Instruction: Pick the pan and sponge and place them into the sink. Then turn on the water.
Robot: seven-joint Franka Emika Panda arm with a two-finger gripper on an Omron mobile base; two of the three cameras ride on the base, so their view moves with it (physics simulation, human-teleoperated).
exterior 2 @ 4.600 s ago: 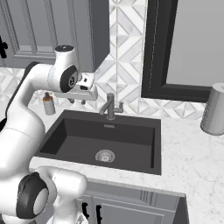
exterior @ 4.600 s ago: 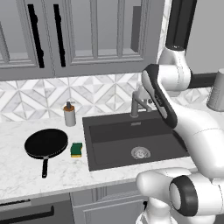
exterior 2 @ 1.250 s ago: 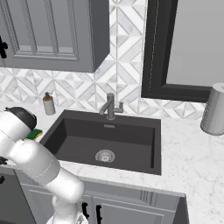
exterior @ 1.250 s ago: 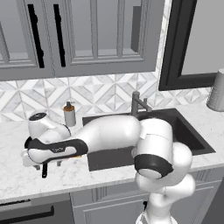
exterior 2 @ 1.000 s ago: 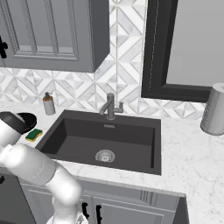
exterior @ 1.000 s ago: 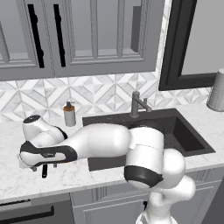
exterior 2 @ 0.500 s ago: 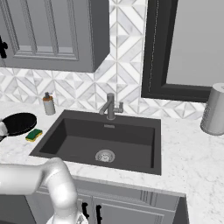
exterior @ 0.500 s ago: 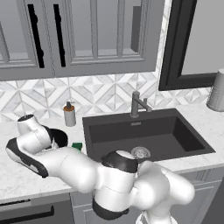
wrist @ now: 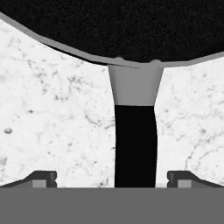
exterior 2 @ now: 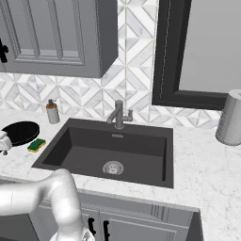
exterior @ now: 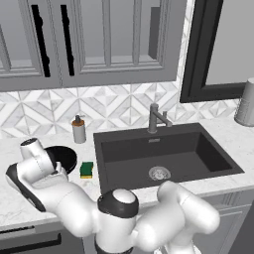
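The hand view looks straight down on the pan's handle (wrist: 134,148), which runs between the two fingertips (wrist: 41,178) of the gripper (wrist: 113,180); the tips stand wide on either side, spread and touching nothing. The base views hide this: in the left one the white arm covers the left half of the pan (exterior: 65,158), and in the right one the pan (exterior 2: 21,132) lies at the far left edge with a bit of the white hand just before it.

One pan and one sponge (exterior: 87,169) lie on the marble tabletop (exterior: 15,201) left of the sink (exterior: 163,154), the sponge just beside the sink's left rim and near the pan's right side. In the right base view the sponge (exterior 2: 36,145) sits between pan and sink (exterior 2: 113,148).

One soap dispenser (exterior: 78,130) stands behind them by the wall. One faucet (exterior: 155,118) rises at the sink's far rim. The basin holds only its drain (exterior: 159,173). One grey canister (exterior 2: 231,117) stands on the far right.
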